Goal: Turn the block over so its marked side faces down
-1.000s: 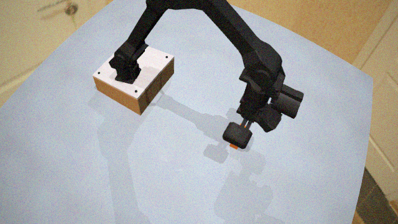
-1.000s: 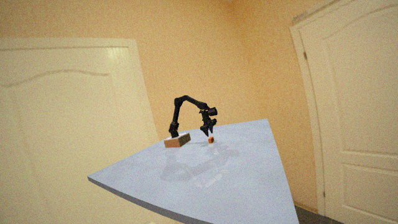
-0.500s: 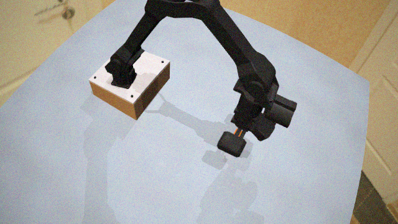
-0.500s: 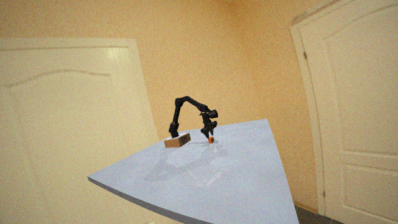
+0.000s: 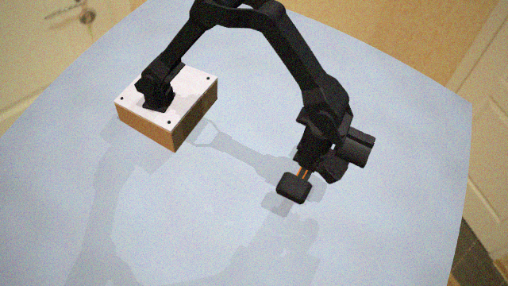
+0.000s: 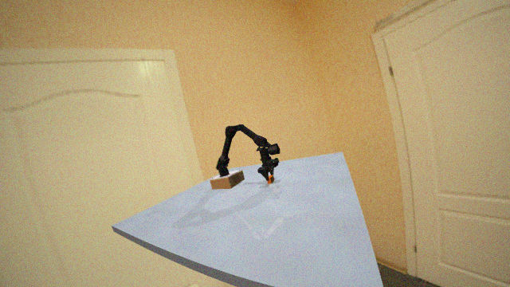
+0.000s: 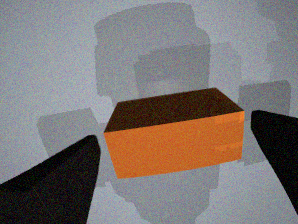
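Note:
The orange block [image 7: 175, 146] [image 6: 271, 179] rests on the table [image 7: 30, 75] [image 6: 319, 223] [image 5: 178, 222]. In the wrist view its bright orange long side faces the camera, with faint lighter patches at its right end. Its other visible face is dark brown. I cannot tell which side is marked. My gripper [image 7: 177, 132] [image 6: 268, 177] is open, with one finger beyond each end of the block and narrow gaps showing. In the top view the near finger hides most of the block, and only thin orange strips show.
The arm's box-shaped base [image 5: 194, 85] [image 6: 226, 182], with a white top and brown sides, stands on the table at the left of the gripper. Shadows of the arm lie across the table. The table's near edge [image 6: 167, 253] shows in the exterior view.

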`<action>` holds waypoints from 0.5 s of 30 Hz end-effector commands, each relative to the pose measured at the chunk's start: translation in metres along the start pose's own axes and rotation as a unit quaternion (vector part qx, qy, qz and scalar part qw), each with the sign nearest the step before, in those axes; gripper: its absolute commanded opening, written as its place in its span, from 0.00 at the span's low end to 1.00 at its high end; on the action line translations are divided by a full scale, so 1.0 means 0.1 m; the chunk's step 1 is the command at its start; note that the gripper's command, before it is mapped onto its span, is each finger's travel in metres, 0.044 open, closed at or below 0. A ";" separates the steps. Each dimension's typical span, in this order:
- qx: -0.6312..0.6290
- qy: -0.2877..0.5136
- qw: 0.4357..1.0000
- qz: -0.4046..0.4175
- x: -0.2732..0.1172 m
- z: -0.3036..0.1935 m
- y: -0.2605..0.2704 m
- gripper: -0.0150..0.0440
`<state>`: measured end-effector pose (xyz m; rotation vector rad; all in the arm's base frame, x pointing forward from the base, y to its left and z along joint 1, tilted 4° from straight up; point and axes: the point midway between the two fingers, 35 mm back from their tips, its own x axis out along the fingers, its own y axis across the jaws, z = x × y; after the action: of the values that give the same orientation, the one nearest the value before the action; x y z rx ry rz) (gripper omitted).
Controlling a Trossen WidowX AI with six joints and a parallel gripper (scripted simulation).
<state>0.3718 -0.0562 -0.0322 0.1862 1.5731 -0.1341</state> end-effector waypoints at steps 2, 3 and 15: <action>0.000 0.002 1.000 0.002 0.03 -0.02 0.00 0.73; 0.000 0.002 1.000 0.002 0.03 -0.02 0.00 0.72; 0.000 0.002 1.000 0.002 0.03 -0.02 0.00 0.59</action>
<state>0.3706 -0.0555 -0.0345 0.1882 1.5769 -0.1320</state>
